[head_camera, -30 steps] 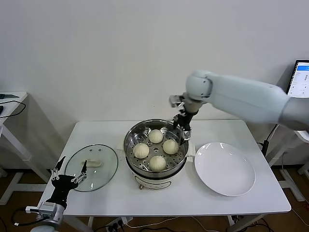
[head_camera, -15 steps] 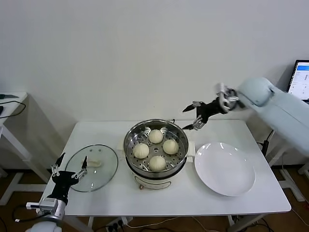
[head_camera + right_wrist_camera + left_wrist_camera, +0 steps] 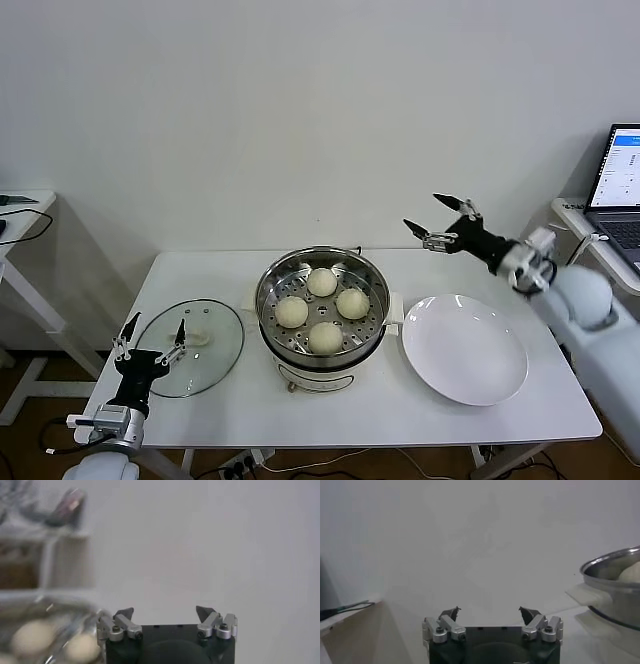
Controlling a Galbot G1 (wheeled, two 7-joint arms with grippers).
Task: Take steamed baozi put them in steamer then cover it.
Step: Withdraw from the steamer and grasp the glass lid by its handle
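While four baozi sit inside the one steamer, spread over its perforated tray in a rough diamond and none touching another, the single cover lies flat on the table to the steamer's left, off the pot, its white handle up. One white plate rests on the table just right of the steamer, and it holds nothing. The right gripper hangs in the air above the table's far right part, beyond the plate and apart from the steamer, its jaws spread wide and holding nothing. The left gripper stands at the table's near left edge beside the cover's rim, pointing level and forward, its jaws likewise spread wide with nothing between them.
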